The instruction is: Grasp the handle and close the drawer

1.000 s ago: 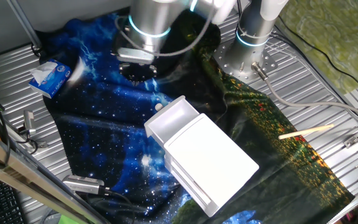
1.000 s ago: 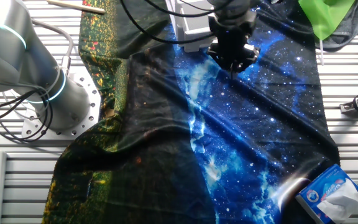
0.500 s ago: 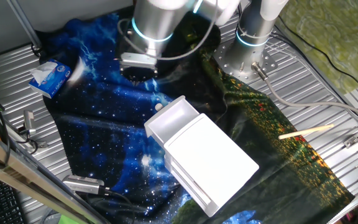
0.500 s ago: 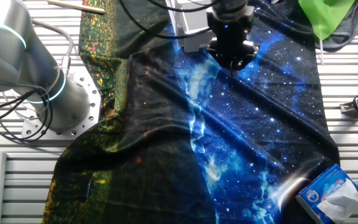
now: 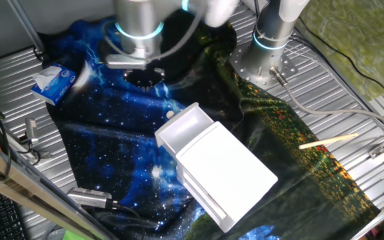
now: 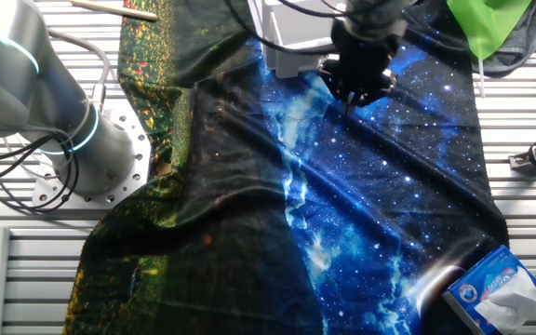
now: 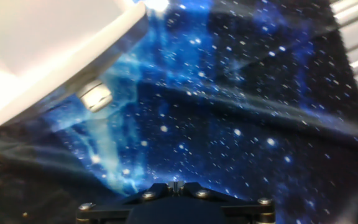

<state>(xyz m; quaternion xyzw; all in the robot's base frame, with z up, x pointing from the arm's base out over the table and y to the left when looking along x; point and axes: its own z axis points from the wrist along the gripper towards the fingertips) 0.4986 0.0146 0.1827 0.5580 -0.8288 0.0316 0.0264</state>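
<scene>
Claw point(image 5: 143, 75) turned slightly, clear of drawer point(image 5: 185, 131), handle point(image 7: 96, 96) untouched.

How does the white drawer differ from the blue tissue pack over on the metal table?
The drawer is plain white, an open tray pulled out of its cabinet; the tissue pack is blue and white printed, and smaller. The drawer sits over the starry cloth; the pack lies at the cloth's edge.

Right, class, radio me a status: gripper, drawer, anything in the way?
Gripper above the galaxy cloth, off the handle; fingers closed. Drawer pulled open. Nothing between gripper and handle.
</scene>
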